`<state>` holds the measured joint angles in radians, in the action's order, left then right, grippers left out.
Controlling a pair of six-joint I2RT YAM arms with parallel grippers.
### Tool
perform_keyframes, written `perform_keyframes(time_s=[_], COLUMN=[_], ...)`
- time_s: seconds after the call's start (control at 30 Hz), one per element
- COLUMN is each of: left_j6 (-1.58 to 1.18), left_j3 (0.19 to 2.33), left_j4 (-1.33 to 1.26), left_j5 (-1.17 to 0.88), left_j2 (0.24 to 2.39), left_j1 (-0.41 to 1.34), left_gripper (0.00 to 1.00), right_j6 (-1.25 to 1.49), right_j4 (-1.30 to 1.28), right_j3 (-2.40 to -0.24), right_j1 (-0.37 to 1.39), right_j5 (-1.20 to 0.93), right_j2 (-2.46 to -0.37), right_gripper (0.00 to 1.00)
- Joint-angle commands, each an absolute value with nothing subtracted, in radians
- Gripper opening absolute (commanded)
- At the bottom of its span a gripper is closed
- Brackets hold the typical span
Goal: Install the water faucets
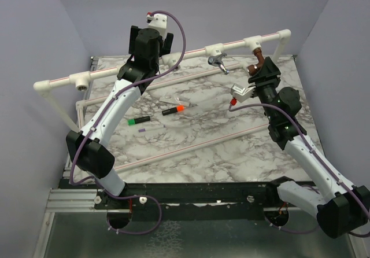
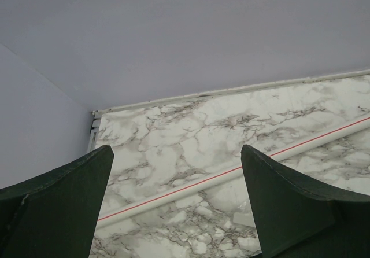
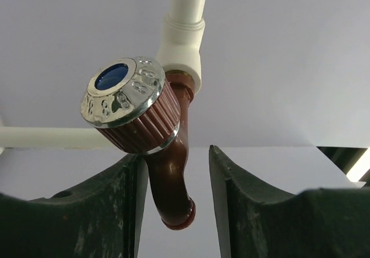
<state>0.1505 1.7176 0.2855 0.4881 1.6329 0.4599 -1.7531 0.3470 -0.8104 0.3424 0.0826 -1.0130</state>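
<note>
Grey-veined marble tabletop point(image 1: 231, 154) fills centre. White plastic pipe frame point(image 1: 110, 71) slants across upper part. Left gripper point(image 2: 177, 165), upper centre-left: fingers wide, nothing between. Right gripper point(image 3: 173, 154), upper right: narrow around curved spout of copper-brown faucet point(image 3: 130, 104), gap on one side. Faucet seated in white tee, with ribbed knob and chrome cap. Shiny chrome faucet point(image 1: 217, 62) upper centre, just below pipe. Two markers point(image 1: 173, 110) mid-tabletop.

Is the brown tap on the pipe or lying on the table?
On: the brown tap joins the white pipe fitting, spout hanging down.
</note>
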Motion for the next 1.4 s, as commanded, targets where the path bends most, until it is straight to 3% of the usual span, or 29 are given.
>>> perform_keyframes(time_s=[0.0, 0.23, 0.47, 0.63, 1.37], left_j6=[0.068, 0.068, 0.069, 0.069, 0.072], left_j3=[1.667, 1.667, 1.666, 1.668, 1.666], left_j4=[0.406, 0.406, 0.406, 0.406, 0.407], left_j5=[0.344, 0.345, 0.346, 0.345, 0.35], left_j2=[1.697, 1.697, 1.696, 1.697, 1.695], left_j1=[0.518, 0.517, 0.517, 0.518, 0.518], left_gripper=[0.93, 0.93, 0.93, 0.93, 0.93], right_j6=[-1.732, -1.694, -1.605, -1.379, 0.104], right_j4=[0.423, 0.46, 0.467, 0.474, 0.447], right_j3=[-0.791, -0.764, -0.743, -0.772, -0.94], right_j1=[0.357, 0.381, 0.394, 0.4, 0.4], right_j5=[0.105, 0.113, 0.135, 0.127, 0.181], right_j2=[-1.023, -1.037, -1.036, -1.02, -1.032], right_gripper=[0.49, 0.34, 0.01, 0.0, 0.01])
